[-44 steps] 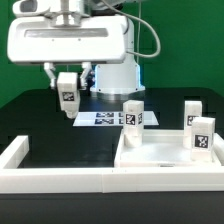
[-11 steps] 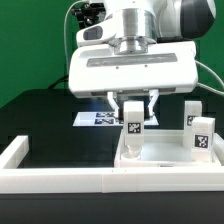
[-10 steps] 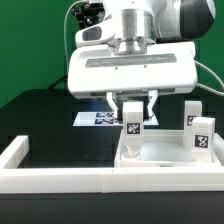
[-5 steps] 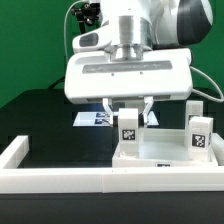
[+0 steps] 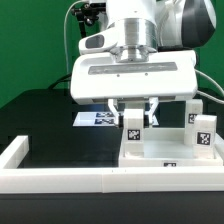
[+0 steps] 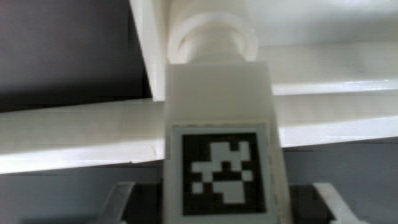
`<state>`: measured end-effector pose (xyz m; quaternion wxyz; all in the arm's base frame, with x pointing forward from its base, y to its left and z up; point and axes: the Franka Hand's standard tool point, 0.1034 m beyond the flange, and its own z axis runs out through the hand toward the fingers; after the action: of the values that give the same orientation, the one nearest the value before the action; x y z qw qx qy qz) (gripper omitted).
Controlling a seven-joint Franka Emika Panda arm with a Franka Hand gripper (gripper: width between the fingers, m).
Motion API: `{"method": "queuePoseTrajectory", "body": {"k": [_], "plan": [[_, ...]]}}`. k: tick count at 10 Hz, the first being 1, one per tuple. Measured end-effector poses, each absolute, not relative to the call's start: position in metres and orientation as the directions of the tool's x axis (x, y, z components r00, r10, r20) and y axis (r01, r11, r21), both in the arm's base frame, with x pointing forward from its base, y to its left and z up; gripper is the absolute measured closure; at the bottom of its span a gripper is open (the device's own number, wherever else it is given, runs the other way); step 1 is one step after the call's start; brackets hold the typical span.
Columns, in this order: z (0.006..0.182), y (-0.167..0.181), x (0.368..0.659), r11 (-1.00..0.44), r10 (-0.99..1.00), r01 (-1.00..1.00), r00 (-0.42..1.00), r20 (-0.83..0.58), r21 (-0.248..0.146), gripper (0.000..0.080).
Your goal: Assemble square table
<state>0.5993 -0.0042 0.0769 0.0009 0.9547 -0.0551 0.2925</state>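
Observation:
The square table's white slab (image 5: 176, 150) lies at the exterior view's right, behind the front rail. One white tagged leg (image 5: 132, 125) stands upright at its near left corner. My gripper (image 5: 133, 117) hangs straight above this leg, with a finger on each side of it. In the wrist view the leg (image 6: 222, 120) fills the middle with its tag facing me, and my gripper (image 6: 222, 205) is closed on the leg, holding it. Two more legs (image 5: 190, 113) (image 5: 205, 131) stand at the slab's right side. The fourth leg is at the far left corner, mostly hidden behind the held one.
A long white rail (image 5: 60, 180) runs along the front and up the left side (image 5: 12, 150) of the black surface. The marker board (image 5: 93, 118) lies behind the slab, partly hidden by my hand. A green wall closes the back.
My hand carried a leg from the left to the slab's corner. Over the last second the hand shifted slightly right and the leg stayed standing at that corner.

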Motion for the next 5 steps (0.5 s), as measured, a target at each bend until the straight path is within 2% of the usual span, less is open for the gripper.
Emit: {"method": "queuePoseTrajectory", "body": {"k": [2, 4, 5], "plan": [[0.0765, -0.0067, 0.5973, -0.989, -0.144, -0.140, 0.816, 0.559, -0.051, 0.0508], [0.0765, -0.0050, 0.5973, -0.989, -0.141, -0.138, 0.813, 0.565, -0.048, 0.0508], [0.0756, -0.0037, 0.5975, -0.989, -0.144, -0.133, 0.830, 0.539, -0.060, 0.0508]]}}
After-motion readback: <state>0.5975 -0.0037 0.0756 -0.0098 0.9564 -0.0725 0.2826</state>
